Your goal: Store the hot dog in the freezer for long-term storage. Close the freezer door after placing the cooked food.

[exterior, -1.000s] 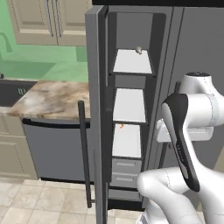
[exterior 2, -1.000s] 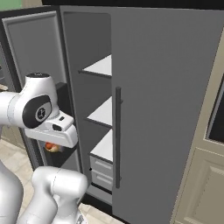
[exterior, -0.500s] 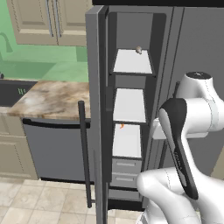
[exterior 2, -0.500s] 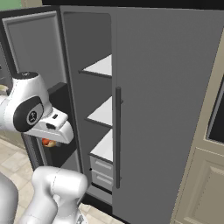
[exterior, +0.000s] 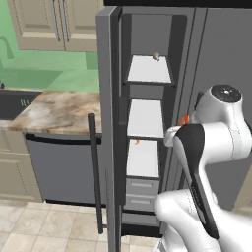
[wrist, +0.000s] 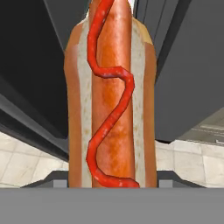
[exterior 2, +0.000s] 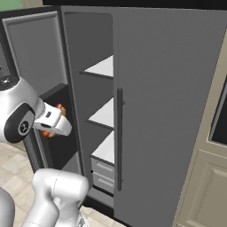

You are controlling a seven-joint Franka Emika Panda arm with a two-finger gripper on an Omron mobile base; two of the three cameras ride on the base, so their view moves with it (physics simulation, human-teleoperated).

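Note:
The hot dog [wrist: 111, 96], a reddish sausage with a ketchup squiggle in a tan bun, stands lengthwise in the hand view. My gripper [wrist: 111, 181] is shut on its lower end. From the right, the gripper [exterior 2: 53, 122] holds the hot dog [exterior 2: 60, 109] just outside the open freezer [exterior 2: 86, 48], in front of the inner side of the freezer door [exterior 2: 31, 53]. In the left base view an orange tip of the hot dog [exterior: 184, 119] peeks out beside my arm, right of the freezer's white shelves [exterior: 145, 118]. The freezer door [exterior: 109, 98] stands swung out, edge-on.
A small pale lump [exterior: 156, 56] sits on the top shelf. Grey drawers [exterior: 140, 189] lie below the shelves. The plain fridge door [exterior 2: 177, 111] with its bar handle [exterior 2: 119, 137] is shut on the right. A marble counter [exterior: 54, 110] and a dishwasher [exterior: 59, 167] stand to the left.
The hand has risen slightly and turned with the hot dog still in its grip, so an end of the bun now pokes up above the hand. The door has not moved.

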